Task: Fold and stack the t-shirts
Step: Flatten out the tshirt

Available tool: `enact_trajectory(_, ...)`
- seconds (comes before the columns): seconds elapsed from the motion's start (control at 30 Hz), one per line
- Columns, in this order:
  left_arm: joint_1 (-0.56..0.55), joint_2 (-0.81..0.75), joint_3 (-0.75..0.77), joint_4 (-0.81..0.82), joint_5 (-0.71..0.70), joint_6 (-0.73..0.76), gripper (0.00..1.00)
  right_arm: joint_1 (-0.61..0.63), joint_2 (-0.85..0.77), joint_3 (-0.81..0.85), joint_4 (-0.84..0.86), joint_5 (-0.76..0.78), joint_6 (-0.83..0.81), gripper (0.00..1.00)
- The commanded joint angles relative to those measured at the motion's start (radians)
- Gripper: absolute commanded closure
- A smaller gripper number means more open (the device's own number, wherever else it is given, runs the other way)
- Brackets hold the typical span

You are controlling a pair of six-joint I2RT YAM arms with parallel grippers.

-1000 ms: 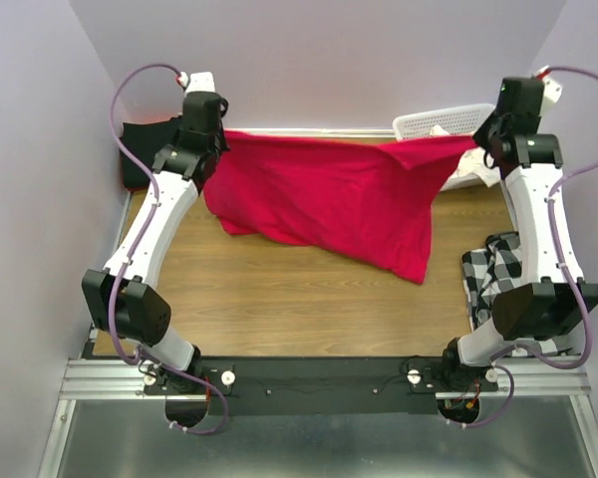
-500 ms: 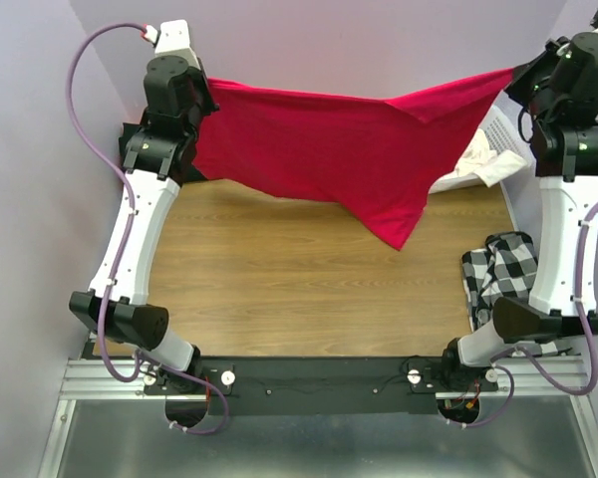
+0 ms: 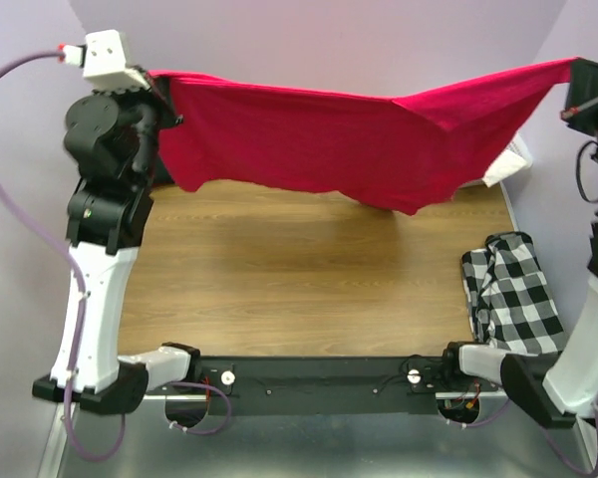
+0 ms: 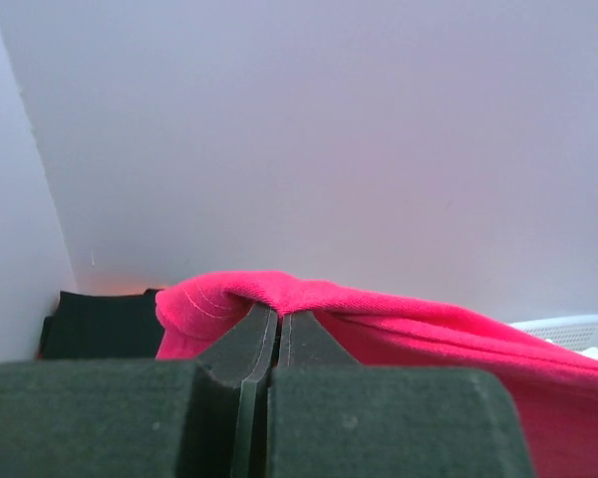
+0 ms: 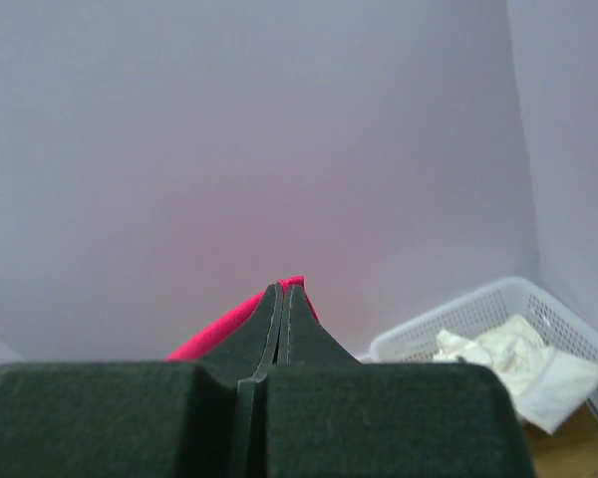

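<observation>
Red t-shirt (image 3: 319, 149) — aloft, perhaps taut

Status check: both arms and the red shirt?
Left gripper and right gripper: jaws shut on red t-shirt. Stretched in air between them. Checkered cloth lies below right, clear.

I see the red shirt (image 3: 329, 149) as plain bright crimson, no print. At eight o'clock in my left wrist view, the black shirt (image 4: 100, 324) is solid black. At four o'clock in my right wrist view, the cream shirt (image 5: 498, 363) is off-white and the lattice basket (image 5: 448, 324) white. From above, the cloth (image 3: 513, 294) at four o'clock is black-and-white checked, and the table (image 3: 299, 289) is brown woodgrain.
</observation>
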Motion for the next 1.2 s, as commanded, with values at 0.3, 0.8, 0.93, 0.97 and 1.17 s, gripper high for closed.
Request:
enact_trajectory(0.3,0.007,0.135,0.091,0.090,-0.040,0.042,1.00,-0.008,0.215,0.180,0.120,-0.035,-0.007,0.99)
enact_trajectory(0.8,0.095,0.724,0.460,0.100,0.122,-0.038,1.00,-0.008,0.558,0.270,0.222,0.035,-0.041,0.99)
enact_trajectory(0.93,0.142,0.847,0.638,0.057,0.197,-0.078,1.00,-0.010,0.570,0.284,0.226,0.072,-0.083,0.99)
enact_trajectory(0.97,0.151,0.856,0.652,0.064,0.222,-0.088,1.00,-0.010,0.569,0.287,0.229,0.075,-0.087,0.99)
enact_trajectory(1.17,0.179,0.754,0.646,0.143,0.277,-0.087,1.00,-0.010,0.492,0.283,0.251,0.075,-0.096,0.99)
